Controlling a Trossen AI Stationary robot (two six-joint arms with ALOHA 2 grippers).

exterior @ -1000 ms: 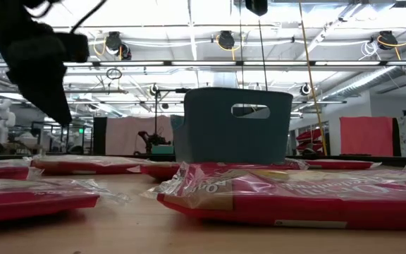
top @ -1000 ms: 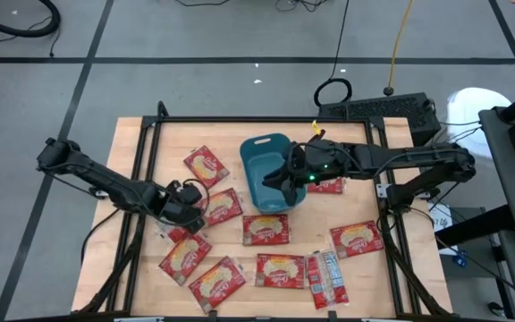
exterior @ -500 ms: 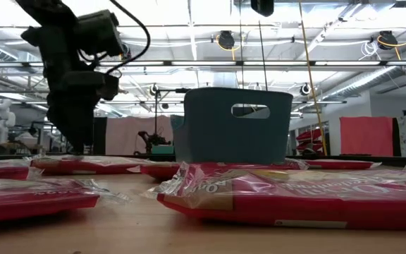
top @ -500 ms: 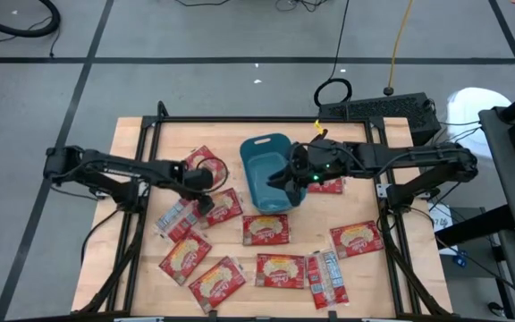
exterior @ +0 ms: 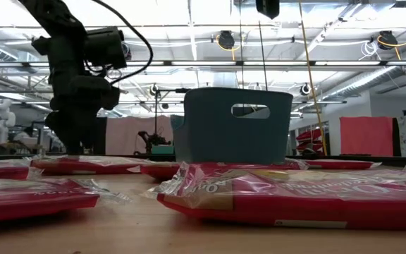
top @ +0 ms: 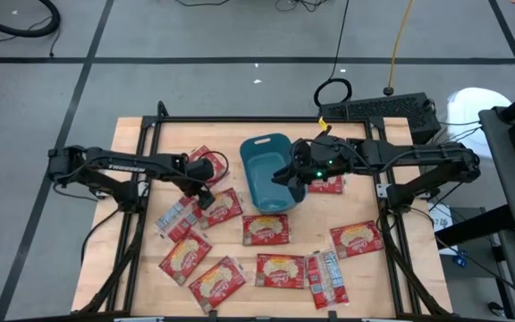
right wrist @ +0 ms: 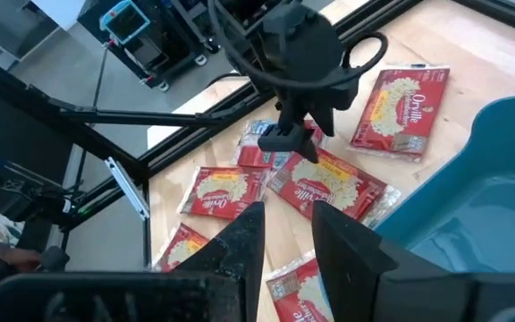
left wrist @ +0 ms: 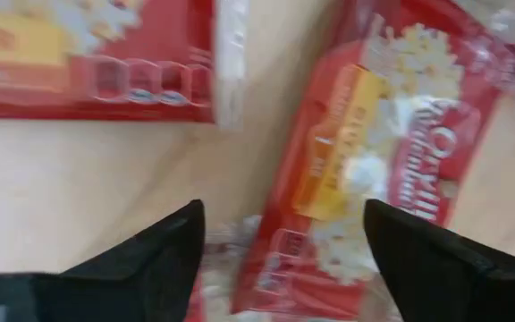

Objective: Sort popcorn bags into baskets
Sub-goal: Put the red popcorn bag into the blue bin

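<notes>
Several red popcorn bags lie flat on the wooden table (top: pixel 146 143). My left gripper (left wrist: pixel 284 233) is open and points down just above the table, beside a bag (left wrist: pixel 374 161) printed side up; I see this bag again in the high view (top: pixel 223 206). A second bag (top: pixel 206 164) lies just beyond the gripper (top: pixel 206 190). The teal basket (top: pixel 266 170) stands at the table's far middle. My right gripper (top: pixel 282 177) hangs above the basket's right part, fingers a little apart (right wrist: pixel 286 224) with nothing between them.
A bag (top: pixel 177 217) showing its silvery back lies left of my left gripper. More bags lie near the front edge (top: pixel 215 282) (top: pixel 280 269) (top: pixel 326 277), at the middle (top: pixel 265 229) and right (top: pixel 356 239). One bag (top: pixel 326 185) sits right of the basket.
My left gripper has moved a little from over the silvery-backed bag toward the table's far side, and has turned about as it went. It now stands low by the bags left of the basket. That silvery-backed bag lies uncovered on the table.
</notes>
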